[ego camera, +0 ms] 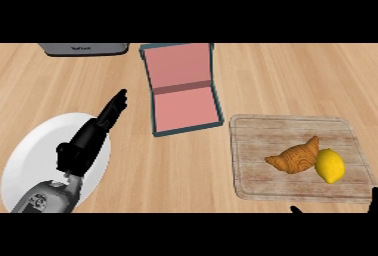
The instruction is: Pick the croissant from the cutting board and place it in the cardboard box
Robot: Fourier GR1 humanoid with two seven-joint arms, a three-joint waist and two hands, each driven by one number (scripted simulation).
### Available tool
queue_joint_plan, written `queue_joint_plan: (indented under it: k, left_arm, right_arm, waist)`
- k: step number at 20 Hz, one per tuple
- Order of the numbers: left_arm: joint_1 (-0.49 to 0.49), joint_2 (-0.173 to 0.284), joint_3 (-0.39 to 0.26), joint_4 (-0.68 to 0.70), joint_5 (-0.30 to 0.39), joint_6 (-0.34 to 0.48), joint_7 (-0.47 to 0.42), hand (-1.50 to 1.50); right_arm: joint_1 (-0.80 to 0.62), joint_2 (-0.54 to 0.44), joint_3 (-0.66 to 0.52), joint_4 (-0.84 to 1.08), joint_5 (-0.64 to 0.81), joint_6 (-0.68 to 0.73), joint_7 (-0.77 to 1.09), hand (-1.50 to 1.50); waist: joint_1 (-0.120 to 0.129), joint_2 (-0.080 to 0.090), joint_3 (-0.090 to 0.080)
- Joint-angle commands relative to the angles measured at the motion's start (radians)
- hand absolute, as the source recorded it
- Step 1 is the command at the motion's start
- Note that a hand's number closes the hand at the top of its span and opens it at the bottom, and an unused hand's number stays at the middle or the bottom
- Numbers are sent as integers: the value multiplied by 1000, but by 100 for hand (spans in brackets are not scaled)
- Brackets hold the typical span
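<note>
Croissant (294, 158) lies untouched on cutting board (295, 131), touching lemon (330, 166) — right hand (297, 210) barely seen near edge, grip unreadable; left hand (92, 135) open, empty, over plate (29, 150); open box (181, 90) left of the board.

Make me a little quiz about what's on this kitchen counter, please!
1. True or false: the brown croissant already lies in the open cardboard box with the pink inside.
2. Which yellow thing touches the croissant on the wooden cutting board?
A. banana
B. lemon
C. cheese
3. Fill in: the robot's left hand hangs over the round white ____.

Key:
1. False, it lies on the board.
2. B, the yellow lemon.
3. Plate.
</note>
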Motion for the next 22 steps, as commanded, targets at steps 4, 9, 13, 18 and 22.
queue_joint_plan:
  k: [4, 9, 13, 18, 22]
  left_arm:
    - [-2, -38, -16, 25, -6, -20, -34, 0]
    - [-58, -83, -25, 32, -53, -8, 26, 0]
    - [-35, -66, 30, 48, -44, -71, -10, 0]
    - [13, -105, 36, 15, -101, -77, -10, 0]
    - [-10, -151, 53, 69, -124, -91, -34, 0]
  right_arm:
    - [182, -15, 120, -427, 158, 257, 322, -150]
    - [64, 23, 124, -553, 253, 450, 561, -150]
    - [-141, 64, 29, -479, 218, 504, 642, -150]
    - [-199, 117, 34, -303, 230, 485, 607, -150]
    - [-246, 158, 39, -241, 229, 497, 622, -150]
  waist:
    - [32, 5, 4]
    - [41, 3, 8]
    - [44, 2, 9]
    - [41, 1, 10]
    - [40, 1, 10]
